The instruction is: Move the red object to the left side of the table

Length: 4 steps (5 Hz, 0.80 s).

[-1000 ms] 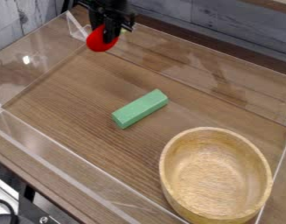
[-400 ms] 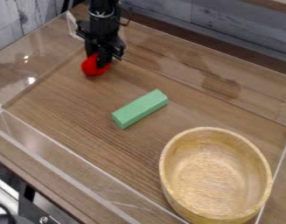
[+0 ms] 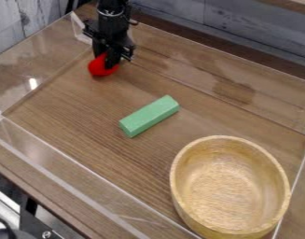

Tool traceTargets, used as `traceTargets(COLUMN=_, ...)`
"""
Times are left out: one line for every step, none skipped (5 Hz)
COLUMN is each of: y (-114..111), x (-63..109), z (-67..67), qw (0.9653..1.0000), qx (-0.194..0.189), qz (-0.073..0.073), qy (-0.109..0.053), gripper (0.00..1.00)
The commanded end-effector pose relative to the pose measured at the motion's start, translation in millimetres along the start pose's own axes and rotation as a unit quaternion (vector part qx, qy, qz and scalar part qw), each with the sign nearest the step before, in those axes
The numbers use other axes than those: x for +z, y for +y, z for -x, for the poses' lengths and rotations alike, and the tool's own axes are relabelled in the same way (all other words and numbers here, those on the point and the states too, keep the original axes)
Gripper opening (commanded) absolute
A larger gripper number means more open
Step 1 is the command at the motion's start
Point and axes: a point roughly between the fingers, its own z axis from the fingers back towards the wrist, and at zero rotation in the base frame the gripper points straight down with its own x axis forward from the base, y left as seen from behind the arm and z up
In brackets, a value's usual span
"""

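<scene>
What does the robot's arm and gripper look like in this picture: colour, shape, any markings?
The gripper is black and compact, with short dark fingers beneath a blocky black wrist section. A small red-orange mark shows on its side near the top. Only the arm's lowest part is in view; no cables are clearly visible.

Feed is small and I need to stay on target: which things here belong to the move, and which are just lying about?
In the job:
- red object, held in the shut claw, low at the table's far left
- table

Lying about:
- green block, mid-table
- wooden bowl, near right corner
</scene>
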Motion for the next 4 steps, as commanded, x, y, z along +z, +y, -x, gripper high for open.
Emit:
traceTargets(y=5.4, x=-5.1, z=-4.2, qw=1.0, qx=0.004, qz=0.001, qy=-0.006, gripper=0.0)
traceTargets(y=5.8, x=-12.9, z=-5.2, qw=1.0, qx=0.005, qz=0.005, qy=-0.001, gripper=0.0)
traceTargets(y=6.6, x=-19.5, z=-6.3, qw=0.9999, qx=0.006, qz=0.01, qy=0.003, gripper=0.0)
traceTargets(y=8.1, x=-24.9, z=-5.6, qw=0.9998, qx=0.006, qz=0.014, qy=0.008, gripper=0.0)
